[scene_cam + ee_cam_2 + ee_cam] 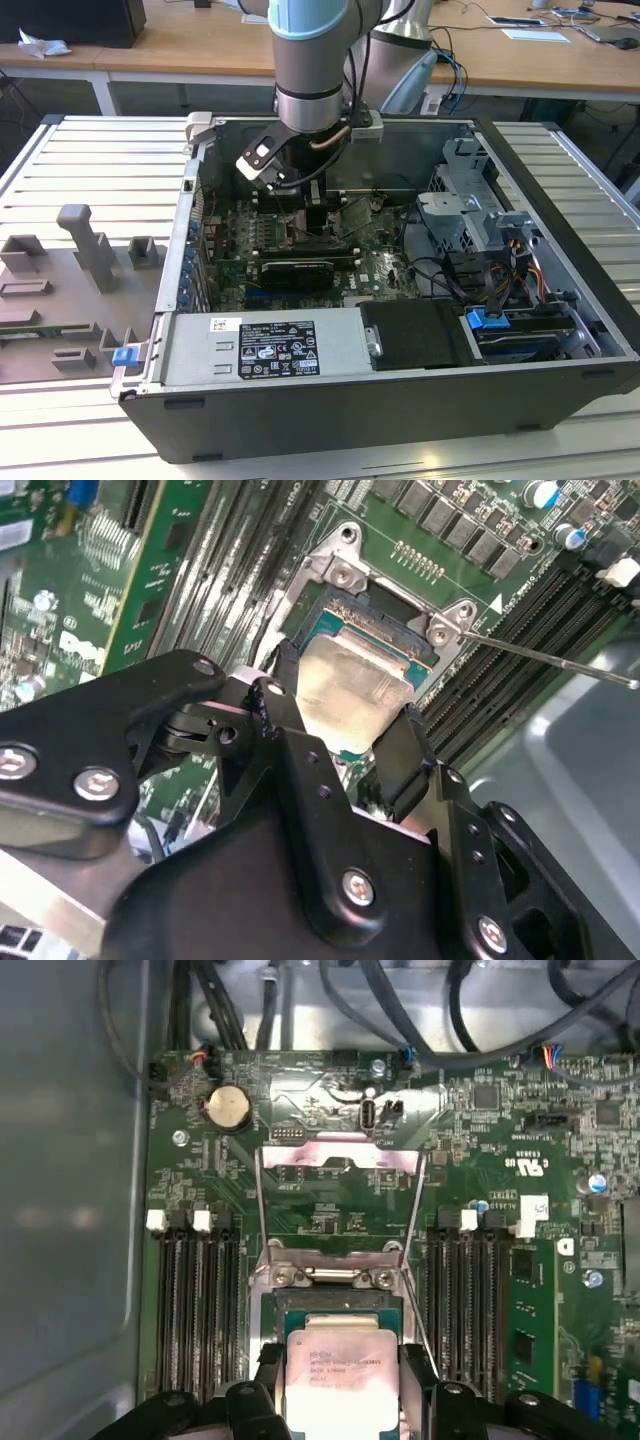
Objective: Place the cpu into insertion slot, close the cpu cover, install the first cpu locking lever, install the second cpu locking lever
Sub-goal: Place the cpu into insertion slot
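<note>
A: Where is the arm?

B: In the exterior view the arm (310,60) reaches down into the open computer case (330,430), which lies on a slatted table (90,160). The gripper (315,205) is low over the green motherboard (240,235). The power supply (265,350) runs along the near wall.

A: What is the tool doing?

B: It is gripping. In both wrist views the black fingers (400,765) (415,1365) are drawn in and pinch two opposite edges of the cpu (350,685) (335,1370). They are spread no wider than the chip, which is level with its silver face up.

A: Where is the chip relative to the socket?

B: It is directly at the insertion slot (335,1302) (390,615) and overlaps the part of the slot nearest the gripper. The far strip of the slot's dark interior is uncovered. I can't tell whether the chip rests on the socket or hangs just above it.

A: And the cover?

B: The cpu cover (335,1155) is raised, tilted up from its hinge at the far edge of the slot. The board shows through its window.

A: What is around it?

B: Black memory slots (200,1300) flank the socket on both sides. A coin battery (227,1108) sits beyond the cover, near the board's far edge. In the second wrist view a thin metal rod (550,660) runs out from the socket's corner across the memory slots.
</note>
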You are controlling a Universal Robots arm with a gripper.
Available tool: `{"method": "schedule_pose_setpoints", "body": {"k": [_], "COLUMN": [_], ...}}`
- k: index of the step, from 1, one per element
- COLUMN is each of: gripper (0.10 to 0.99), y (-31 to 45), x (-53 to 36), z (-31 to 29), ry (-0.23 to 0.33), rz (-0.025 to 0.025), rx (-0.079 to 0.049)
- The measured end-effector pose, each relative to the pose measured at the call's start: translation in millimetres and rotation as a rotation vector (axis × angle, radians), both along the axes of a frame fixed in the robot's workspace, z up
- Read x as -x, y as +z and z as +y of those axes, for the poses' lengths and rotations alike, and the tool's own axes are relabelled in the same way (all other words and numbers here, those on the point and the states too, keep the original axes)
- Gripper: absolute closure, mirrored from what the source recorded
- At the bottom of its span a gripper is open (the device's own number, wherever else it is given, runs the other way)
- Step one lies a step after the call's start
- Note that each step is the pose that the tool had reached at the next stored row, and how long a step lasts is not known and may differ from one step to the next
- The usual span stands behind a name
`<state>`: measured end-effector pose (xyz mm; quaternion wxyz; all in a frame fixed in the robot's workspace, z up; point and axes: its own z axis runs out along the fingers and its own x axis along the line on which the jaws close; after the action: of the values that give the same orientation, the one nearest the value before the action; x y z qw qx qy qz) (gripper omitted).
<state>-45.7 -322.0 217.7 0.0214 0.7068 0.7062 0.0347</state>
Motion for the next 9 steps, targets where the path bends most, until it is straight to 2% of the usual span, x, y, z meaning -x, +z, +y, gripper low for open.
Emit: {"method": "schedule_pose_setpoints", "body": {"k": [6, 9], "gripper": [0.545, 0.545], "y": [-10.0, -12.5], "x": [0.1, -0.6], "z": [2.0, 2.0], "ry": [-0.001, -0.006], "rz": [0.0, 0.0001], "rx": [0.0, 0.004]}}
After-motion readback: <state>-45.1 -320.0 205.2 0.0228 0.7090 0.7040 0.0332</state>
